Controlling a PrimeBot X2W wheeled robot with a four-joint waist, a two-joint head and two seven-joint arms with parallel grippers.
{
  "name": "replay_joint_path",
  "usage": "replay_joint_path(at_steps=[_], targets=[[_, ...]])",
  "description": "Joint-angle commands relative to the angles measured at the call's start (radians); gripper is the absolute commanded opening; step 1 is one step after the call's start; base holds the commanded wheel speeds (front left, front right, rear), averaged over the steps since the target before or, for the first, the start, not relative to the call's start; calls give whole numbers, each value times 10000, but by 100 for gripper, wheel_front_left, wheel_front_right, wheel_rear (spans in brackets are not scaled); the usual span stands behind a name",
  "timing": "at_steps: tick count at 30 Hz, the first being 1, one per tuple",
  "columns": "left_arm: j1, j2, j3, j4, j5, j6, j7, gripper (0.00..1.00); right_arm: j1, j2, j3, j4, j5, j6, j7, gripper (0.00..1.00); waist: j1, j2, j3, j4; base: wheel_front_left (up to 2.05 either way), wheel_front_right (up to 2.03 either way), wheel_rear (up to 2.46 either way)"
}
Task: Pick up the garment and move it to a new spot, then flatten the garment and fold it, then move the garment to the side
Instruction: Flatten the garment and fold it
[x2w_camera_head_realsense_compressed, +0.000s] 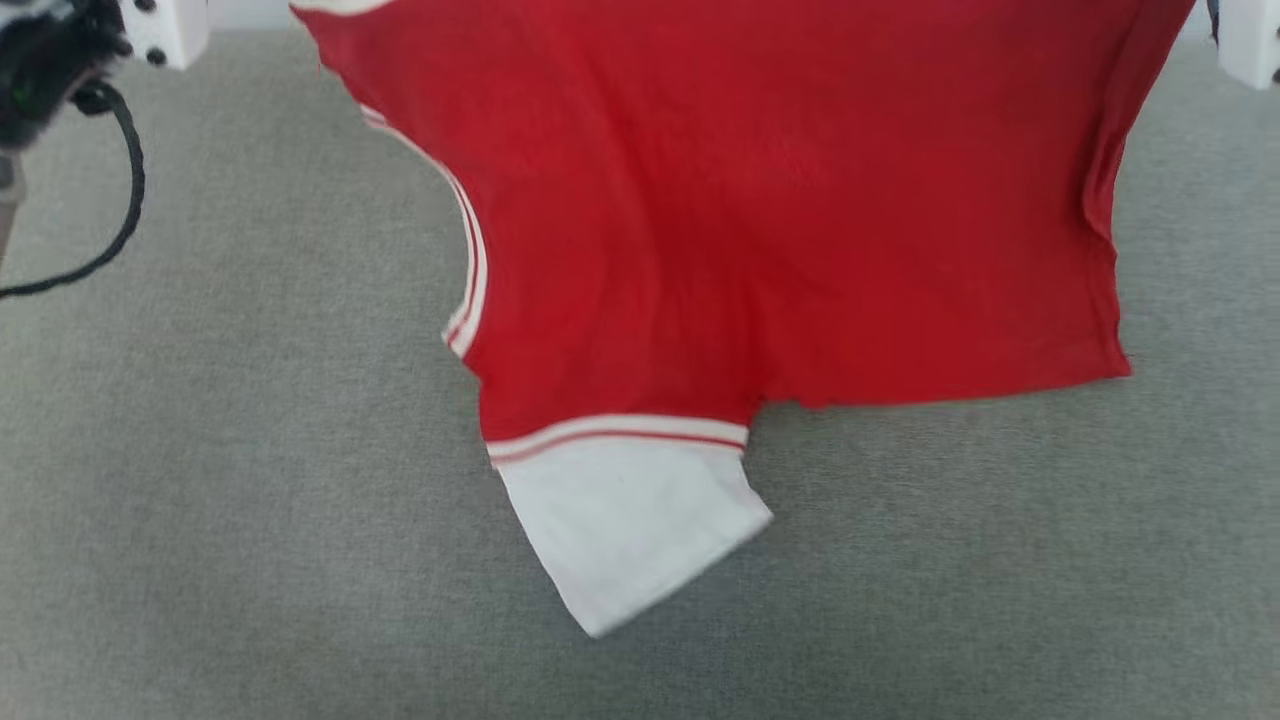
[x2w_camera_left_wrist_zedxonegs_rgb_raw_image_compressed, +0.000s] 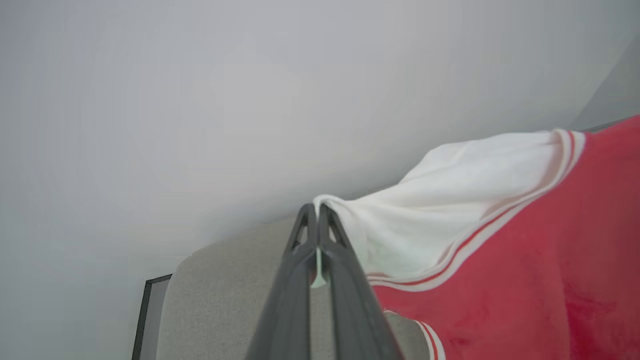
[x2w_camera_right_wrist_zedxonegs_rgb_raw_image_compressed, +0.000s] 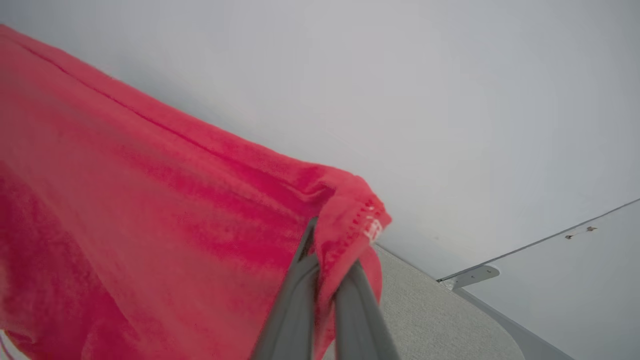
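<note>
Left gripper (x2w_camera_left_wrist_zedxonegs_rgb_raw_image_compressed: 317, 210): fingers pressed together on the tip of a white sleeve (x2w_camera_left_wrist_zedxonegs_rgb_raw_image_compressed: 450, 200), raised above the table (x2w_camera_left_wrist_zedxonegs_rgb_raw_image_compressed: 225, 300).
Right gripper (x2w_camera_right_wrist_zedxonegs_rgb_raw_image_compressed: 322, 265): closed on a red hem corner (x2w_camera_right_wrist_zedxonegs_rgb_raw_image_compressed: 350, 215), also above the table.
Why so: two pinches well apart stretch the garment (x2w_camera_head_realsense_compressed: 760, 220) into a hanging sheet, probably to carry it and lay it flat.
Garment: hangs over the table, plain red side showing.
Edges: the other sleeve (x2w_camera_head_realsense_compressed: 630, 520) hangs lowest, and I cannot tell whether it touches the table.
Room: open table left, right and in front, with a wall (x2w_camera_left_wrist_zedxonegs_rgb_raw_image_compressed: 200, 100) behind it.
</note>
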Motion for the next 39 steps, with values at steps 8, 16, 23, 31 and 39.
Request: replay_joint_path(at_steps=[8, 16, 23, 31, 39], targets=[[-1162, -493, -105, 1080, 407, -329, -581, 0, -219, 385, -763, 290, -762, -49, -423, 0, 0, 0, -106, -325, 0, 0, 0], [-2625, -1273, -52, 3010, 1162, -266, -2646, 0, -1192, 1501, -1283, 2070, -2231, -49, -1939, 0, 0, 0, 595, -680, 0, 0, 0], [-4629, -1763, 53, 4557, 2320, 196, -6031, 0, -2835, 2535, -2305, 4365, -4558, -50, -5609, 0, 0, 0, 1349, -838, 0, 0, 0], [-5546, -2241, -14, 5901, 2791, -242, -9191, 0, -3589, 3410, -3532, 6197, -7372, -49, -8341, 0, 0, 0, 1864, -576, 0, 0, 0], [-3945, -2558, -555, 7523, 2186, -1579, -8261, 0, -2381, 3973, -2974, 7516, -7273, -49, -8035, 0, 0, 0, 1700, -166, 0, 0, 0]])
